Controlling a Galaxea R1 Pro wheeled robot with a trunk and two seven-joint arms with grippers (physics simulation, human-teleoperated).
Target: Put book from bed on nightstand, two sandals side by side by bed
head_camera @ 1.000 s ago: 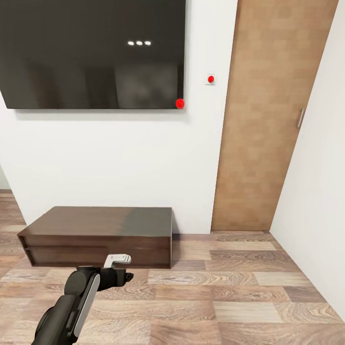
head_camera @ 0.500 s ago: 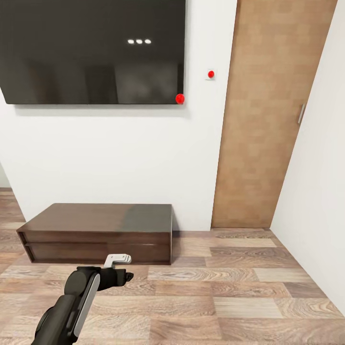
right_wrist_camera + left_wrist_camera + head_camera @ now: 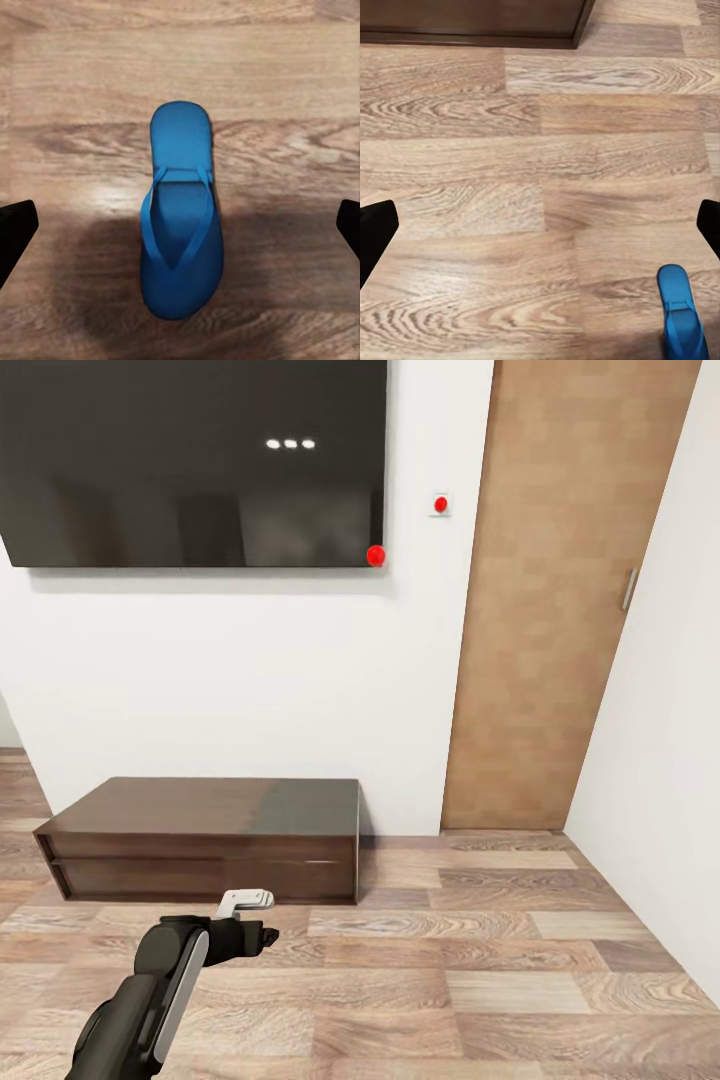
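Left gripper (image 3: 262, 937) held low over the wood-plank floor (image 3: 480, 980) in the head view, just short of the long low TV cabinet (image 3: 200, 838); how far open cannot be told there. In the left wrist view, dark fingertips (image 3: 376, 234) set wide apart at either edge, nothing between them but floor (image 3: 540, 187), with the heel end of a blue sandal (image 3: 681, 315) lying beside the span, long axis along the fingers' line, and the cabinet's dark base (image 3: 472, 19) ahead. In the right wrist view, fingertips (image 3: 15, 232) likewise spread wide and holding nothing, directly over the same blue sandal, lying flat, straps up, long axis along the fingers' line, narrower end pointing away. Further out in the head view: wall-mounted TV (image 3: 190, 460), red wall switch (image 3: 440, 505), closed wooden door (image 3: 560, 590). Cabinet drawers shut, contents hidden.
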